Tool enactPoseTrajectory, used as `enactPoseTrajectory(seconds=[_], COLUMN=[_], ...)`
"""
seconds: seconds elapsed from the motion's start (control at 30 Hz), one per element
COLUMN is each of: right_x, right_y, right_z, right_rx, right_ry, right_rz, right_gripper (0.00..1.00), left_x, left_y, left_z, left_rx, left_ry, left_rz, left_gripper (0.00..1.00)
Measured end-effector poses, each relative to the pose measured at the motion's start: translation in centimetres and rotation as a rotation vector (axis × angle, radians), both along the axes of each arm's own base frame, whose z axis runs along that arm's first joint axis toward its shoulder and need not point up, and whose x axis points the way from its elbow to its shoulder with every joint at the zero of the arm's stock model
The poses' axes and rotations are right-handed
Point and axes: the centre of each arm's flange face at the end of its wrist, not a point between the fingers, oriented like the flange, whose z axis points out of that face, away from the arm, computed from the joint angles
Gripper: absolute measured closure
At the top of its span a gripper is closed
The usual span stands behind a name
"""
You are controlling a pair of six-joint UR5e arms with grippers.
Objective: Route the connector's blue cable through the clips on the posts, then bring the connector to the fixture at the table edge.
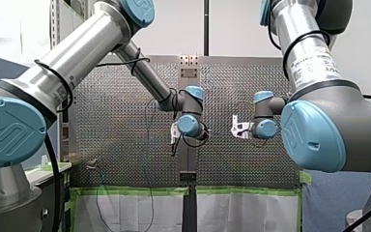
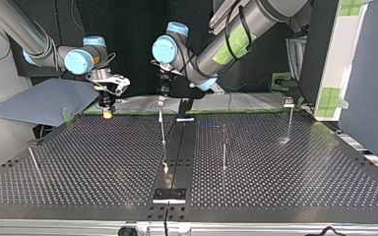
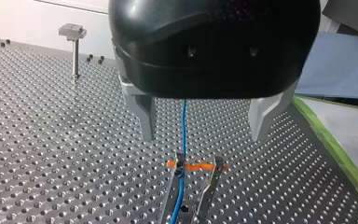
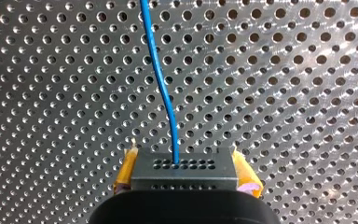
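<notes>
Over the table's (image 2: 103, 162) arm-side edge, the right gripper (image 4: 185, 166) clamps the rigid connector (image 4: 186, 179) by its sides, its limp blue cable (image 4: 164, 98) running between the left gripper's (image 3: 200, 126) parted fingers (image 3: 144, 112).

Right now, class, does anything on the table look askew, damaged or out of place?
One thing: the thin post at the top view's left leans, while the middle post stands upright; the camera's angle may explain it. The blue cable looks undamaged where it leaves the connector in my right gripper.
</notes>
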Motion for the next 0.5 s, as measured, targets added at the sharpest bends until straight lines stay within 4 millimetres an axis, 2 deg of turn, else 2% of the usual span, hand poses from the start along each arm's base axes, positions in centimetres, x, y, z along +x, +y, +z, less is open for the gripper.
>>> enactPoseTrajectory(seconds=[0.5], right_x=[-0.1], right_y=[-0.1], right_z=[0.0], right_rx=[0.000], right_ry=[-0.002], right_rz=[-0.003], right_gripper=[1.00], left_x=[-1.6], left_y=[-0.9], left_z=[0.5], left_rx=[0.005], left_ry=[-0.007], left_rz=[0.008], left_gripper=[0.02])
